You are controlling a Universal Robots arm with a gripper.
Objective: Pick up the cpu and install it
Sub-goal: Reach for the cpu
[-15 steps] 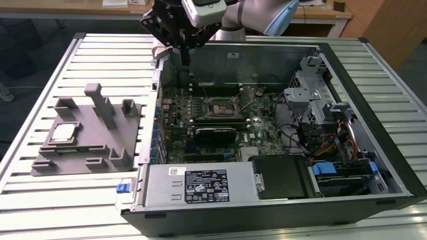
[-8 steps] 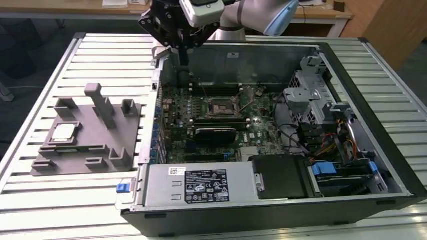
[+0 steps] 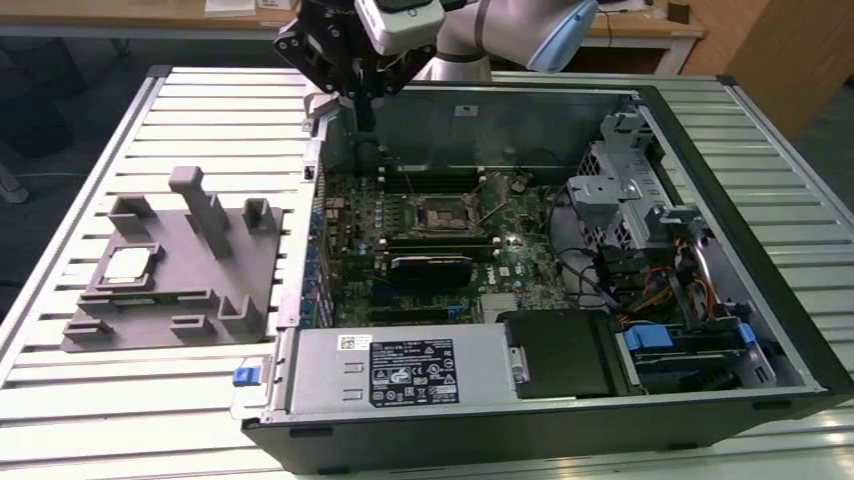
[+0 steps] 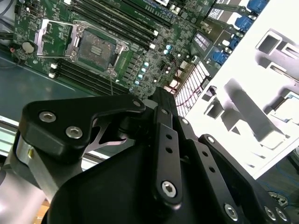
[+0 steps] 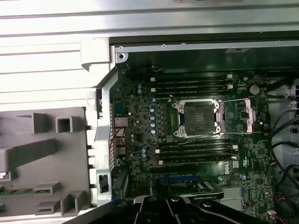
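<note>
Arm reaches in from the far side of the slatted table, wrist bent down. Gripper hangs vertical over the rear corner of the open computer case, on the exterior view's left, above the motherboard edge. Claw drawn together to a narrow tip, nothing in it.

The cpu lies flat in a recess of the grey fixture, on the table just beside the case, on the exterior view's left. Well apart from the gripper.

Labels: white-and-black printed label on top of the power supply; print not legible. Blue tab at the case's near corner.

Views: first wrist view looks straight down on the socket, its load plate swung open beside it, memory slots on either side. Second wrist view looks along the black gripper linkage to the same socket.
</note>
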